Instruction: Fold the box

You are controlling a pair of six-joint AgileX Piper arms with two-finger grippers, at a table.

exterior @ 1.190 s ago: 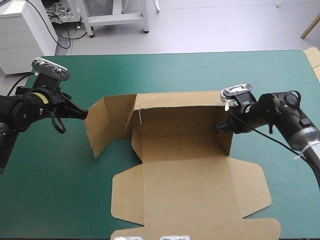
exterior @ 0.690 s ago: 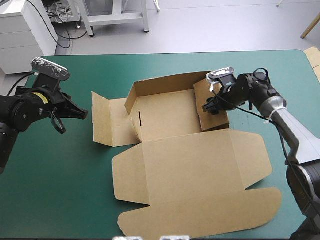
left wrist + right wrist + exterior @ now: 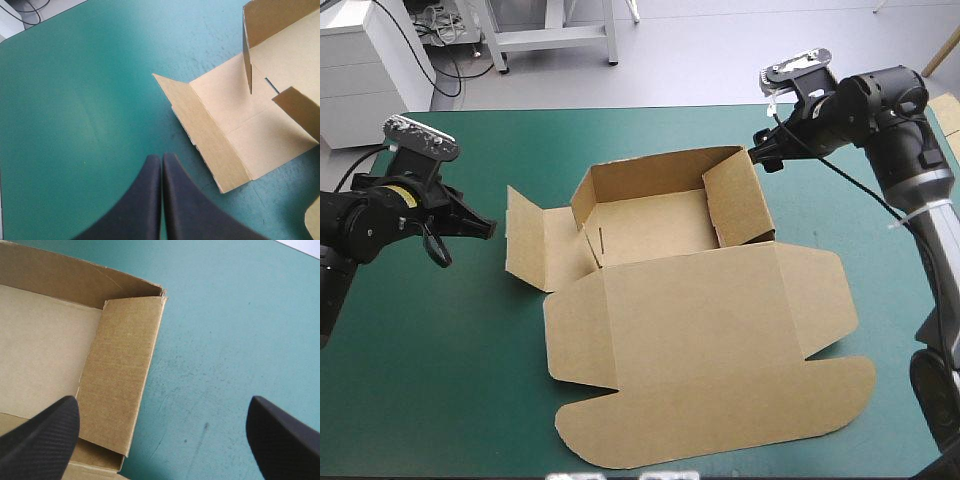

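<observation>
We see a brown box [image 3: 650,225] of cut corrugated board lying about the middle of the desk [image 3: 430,390], which has a teal-green cover [image 3: 880,260]. The box is partly set up. Its far wall [image 3: 655,170] stands upright, and its right wall [image 3: 738,205] stands upright too, meeting the far wall at the far right corner. On the left, the side panel [image 3: 560,250] is folded out flat on the cover, and its outer strip [image 3: 520,240] tilts upward. The broad lid [image 3: 700,330] lies flat on the near side, with a rounded tuck flap [image 3: 720,425] close to the near edge of the desk.

Our left pincer [image 3: 161,159] is narrow: its two black fingers [image 3: 142,200] press together into one pointed arch. It sits left of the box, pointing at the tilted outer strip, near it but not touching it, with bare cover under its tip.

Our right pincer [image 3: 162,402] is wide, its black fingers [image 3: 45,435] well apart with nothing between them. It hangs by the far right corner of the box, clear of the board. In the right wrist view one finger is over the inside of the box by the right wall, and the other is over bare cover to the right of the box.
</observation>
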